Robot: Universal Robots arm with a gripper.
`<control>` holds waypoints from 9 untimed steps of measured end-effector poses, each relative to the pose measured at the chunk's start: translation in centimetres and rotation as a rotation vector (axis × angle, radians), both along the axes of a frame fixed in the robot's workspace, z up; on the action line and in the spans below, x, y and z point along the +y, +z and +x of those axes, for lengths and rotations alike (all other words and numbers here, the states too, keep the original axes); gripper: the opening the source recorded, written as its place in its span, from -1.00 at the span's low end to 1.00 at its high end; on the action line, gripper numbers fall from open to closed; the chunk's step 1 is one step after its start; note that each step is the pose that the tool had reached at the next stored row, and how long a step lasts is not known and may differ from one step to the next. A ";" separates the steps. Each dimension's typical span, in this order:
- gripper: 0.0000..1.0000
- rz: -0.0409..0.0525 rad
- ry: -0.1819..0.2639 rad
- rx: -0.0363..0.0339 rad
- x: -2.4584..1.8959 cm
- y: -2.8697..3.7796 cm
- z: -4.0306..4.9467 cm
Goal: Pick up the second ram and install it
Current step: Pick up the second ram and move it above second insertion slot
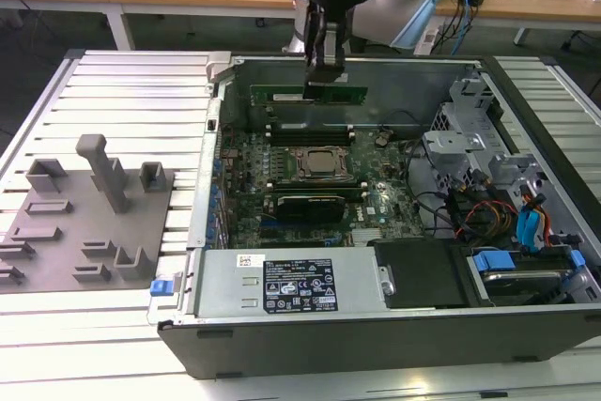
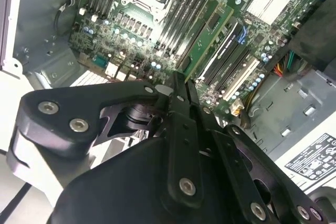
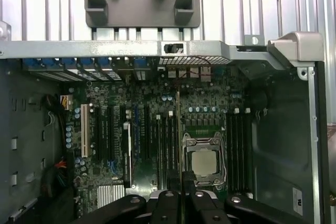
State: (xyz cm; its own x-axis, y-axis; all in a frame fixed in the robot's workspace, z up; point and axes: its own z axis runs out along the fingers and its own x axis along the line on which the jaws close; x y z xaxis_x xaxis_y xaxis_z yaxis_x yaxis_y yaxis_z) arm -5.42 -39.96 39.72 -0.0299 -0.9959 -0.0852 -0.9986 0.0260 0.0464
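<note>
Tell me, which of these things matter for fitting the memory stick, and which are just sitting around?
In the job: gripper, shut on the second ram; black memory slots; motherboard.
Just lying about: grey fixture plate; power supply; coloured cables.
</note>
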 end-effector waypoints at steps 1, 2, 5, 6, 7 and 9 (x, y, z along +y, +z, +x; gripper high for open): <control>-0.73 -0.0003 0.000 0.0001 0.00 -0.01 0.19; -0.73 -0.0003 0.000 0.0001 0.00 -0.02 0.34; -0.73 0.0000 0.000 0.0000 0.00 -0.13 1.27; -0.73 -0.0002 0.000 0.0000 0.00 -0.21 1.69; -0.73 -0.0003 0.000 0.0000 0.00 -0.24 1.82; -0.73 -0.0004 0.000 0.0000 0.01 -0.32 2.10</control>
